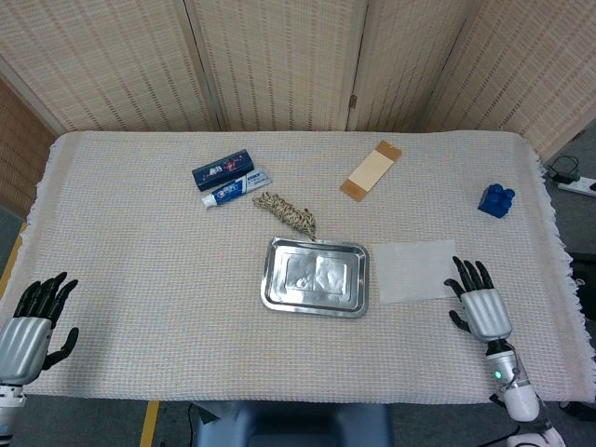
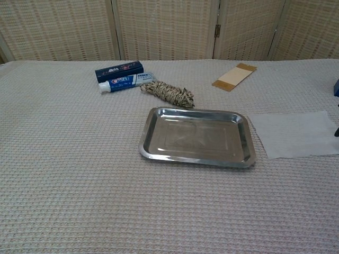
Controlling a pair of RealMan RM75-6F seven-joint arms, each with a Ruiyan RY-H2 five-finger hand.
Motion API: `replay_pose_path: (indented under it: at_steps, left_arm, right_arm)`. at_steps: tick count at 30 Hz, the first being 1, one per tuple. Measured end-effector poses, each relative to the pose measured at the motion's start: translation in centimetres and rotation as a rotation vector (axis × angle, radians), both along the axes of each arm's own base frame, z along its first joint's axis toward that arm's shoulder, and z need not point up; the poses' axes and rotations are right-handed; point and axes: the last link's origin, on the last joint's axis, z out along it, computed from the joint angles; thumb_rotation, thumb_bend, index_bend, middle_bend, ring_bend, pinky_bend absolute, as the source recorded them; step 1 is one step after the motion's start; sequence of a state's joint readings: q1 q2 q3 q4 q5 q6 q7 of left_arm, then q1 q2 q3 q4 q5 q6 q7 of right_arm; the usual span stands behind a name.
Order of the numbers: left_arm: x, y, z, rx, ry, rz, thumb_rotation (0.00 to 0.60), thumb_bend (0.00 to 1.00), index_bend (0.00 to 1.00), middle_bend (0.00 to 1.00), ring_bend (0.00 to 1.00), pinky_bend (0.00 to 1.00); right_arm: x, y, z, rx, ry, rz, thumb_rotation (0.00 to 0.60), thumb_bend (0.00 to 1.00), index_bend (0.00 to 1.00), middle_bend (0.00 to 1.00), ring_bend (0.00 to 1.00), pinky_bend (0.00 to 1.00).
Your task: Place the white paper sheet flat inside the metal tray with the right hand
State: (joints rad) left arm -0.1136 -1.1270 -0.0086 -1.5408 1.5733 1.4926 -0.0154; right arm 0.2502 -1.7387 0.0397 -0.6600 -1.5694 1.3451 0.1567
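Note:
The white paper sheet [image 1: 413, 270] [image 2: 294, 133] lies flat on the cloth just right of the metal tray [image 1: 271, 279] [image 2: 148, 132], which holds nothing. My right hand [image 1: 480, 307] hovers open, palm down, fingers spread, just right of the sheet's right edge and not touching it. In the chest view only a dark fingertip of it shows at the right border [image 2: 337, 131]. My left hand [image 1: 28, 326] is open at the table's front left corner, far from both.
A blue toothpaste box [image 1: 223, 169] and tube [image 1: 237, 188] lie at the back left, a coiled rope [image 1: 287, 212] just behind the tray, a tan card [image 1: 371, 170] at the back, a blue block [image 1: 495, 199] at the far right.

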Motion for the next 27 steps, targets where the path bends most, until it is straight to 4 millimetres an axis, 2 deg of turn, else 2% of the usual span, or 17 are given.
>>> replay_pose_path:
  at_steps: [15,19,27]
  left_arm:
    - [-0.2,0.1,0.6,0.022,-0.015,0.007,0.600,0.52,0.00,0.00,0.00,0.00]
    - [-0.2,0.1,0.6,0.024,-0.017,0.007,0.600,0.52,0.00,0.00,0.00,0.00]
    - [-0.2,0.1,0.8,0.036,-0.020,0.001,0.600,0.52,0.00,0.00,0.00,0.00]
  right_arm:
    - [1.5,-2.7,-2.6,-0.014,0.025,0.018,0.600,0.35,0.40,0.00,0.00,0.00]
    - [1.8,-3.2,-2.8,-0.021,0.035,0.025,0.600,0.44,0.44,0.03,0.00,0.00]
    - [2.1,-3.8,-2.9,-0.026,0.031,0.039,0.600,0.52,0.57,0.13,0.07,0.00]
